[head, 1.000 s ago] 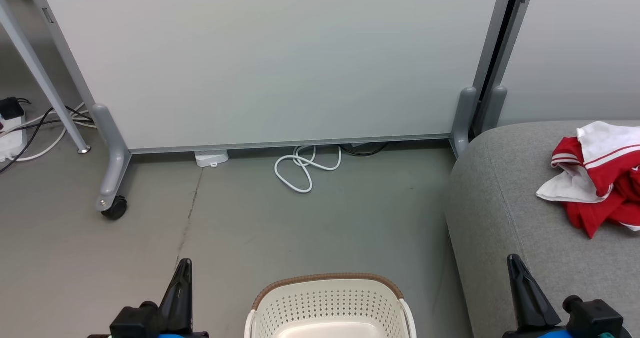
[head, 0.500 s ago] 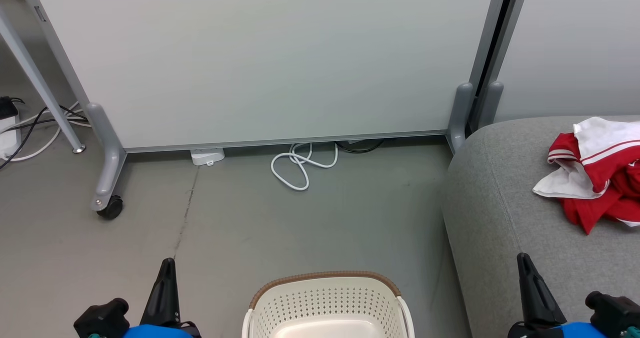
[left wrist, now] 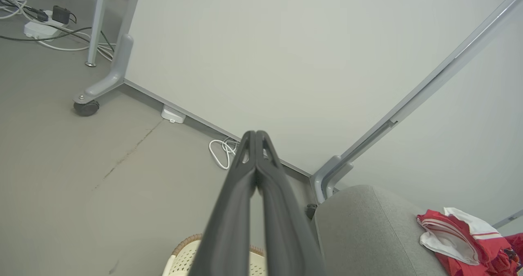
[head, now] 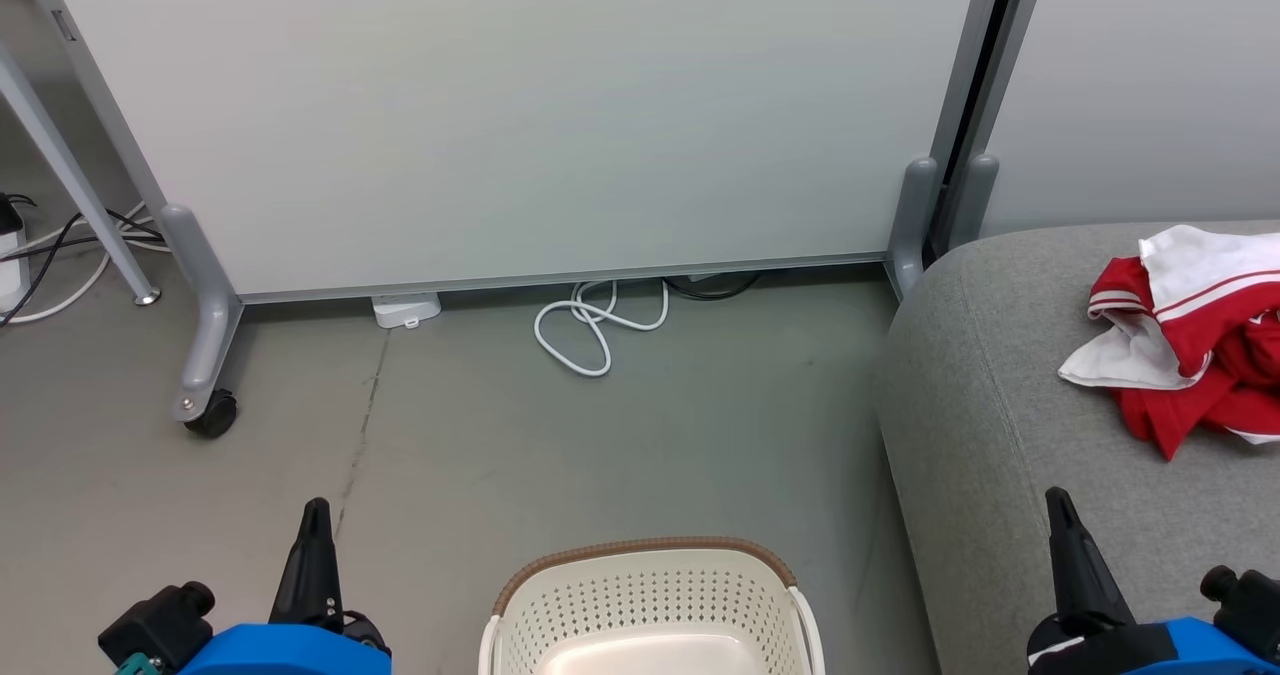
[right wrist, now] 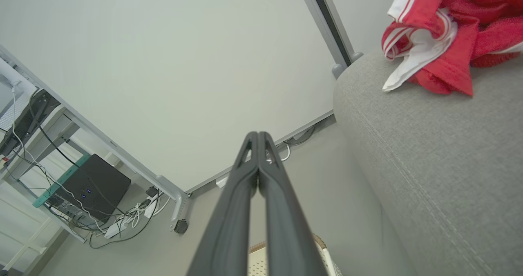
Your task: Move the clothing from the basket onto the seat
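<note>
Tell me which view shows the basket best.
The head view: the basket sits bottom centre, with its brown rim, perforated wall and part of its inside visible. The left wrist view and right wrist view each catch a sliver of it at their bottom edge.

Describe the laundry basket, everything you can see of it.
The basket is oval, cream-white plastic, its wall perforated with rows of small holes, a brown woven-looking band on the rim and white handles at both sides. It stands upright on the grey floor, just left of the grey sofa, apart from it. The head view's bottom edge cuts it off; what shows of its inside is bare.
</note>
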### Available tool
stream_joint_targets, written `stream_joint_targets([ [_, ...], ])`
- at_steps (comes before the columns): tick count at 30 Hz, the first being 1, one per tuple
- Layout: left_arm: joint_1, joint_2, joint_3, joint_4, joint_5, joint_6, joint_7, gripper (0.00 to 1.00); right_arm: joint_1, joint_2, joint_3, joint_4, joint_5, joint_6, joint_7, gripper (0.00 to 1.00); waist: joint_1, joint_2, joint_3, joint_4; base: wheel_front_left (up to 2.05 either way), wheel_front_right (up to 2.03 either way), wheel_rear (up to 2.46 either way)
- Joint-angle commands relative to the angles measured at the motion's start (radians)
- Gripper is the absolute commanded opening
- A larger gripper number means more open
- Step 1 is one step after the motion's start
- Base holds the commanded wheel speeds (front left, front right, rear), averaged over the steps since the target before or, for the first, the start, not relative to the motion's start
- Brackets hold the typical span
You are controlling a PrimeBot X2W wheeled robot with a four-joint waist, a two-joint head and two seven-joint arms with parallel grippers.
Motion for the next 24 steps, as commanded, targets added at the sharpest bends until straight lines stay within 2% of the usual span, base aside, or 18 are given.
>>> stream_joint_targets([
  [1,-0.037,0.001,0.009,-0.016,-0.036,-0.005,0.008,0.0,-0.031,-0.003,-0.004,-0.009,0.039,0.0,0.009,0.0,-0.0001,0.0,0.001,-0.001,0.0,0.0,0.0],
  [24,-0.072,-0.006,0.05,-0.02,-0.34,-0.013,0.085,0.0,-0.074,-0.004,-0.02,0.007,0.346,0.0,0.087,0.0,-0.0001,0.0,0.013,-0.018,0.0,0.0,0.0],
])
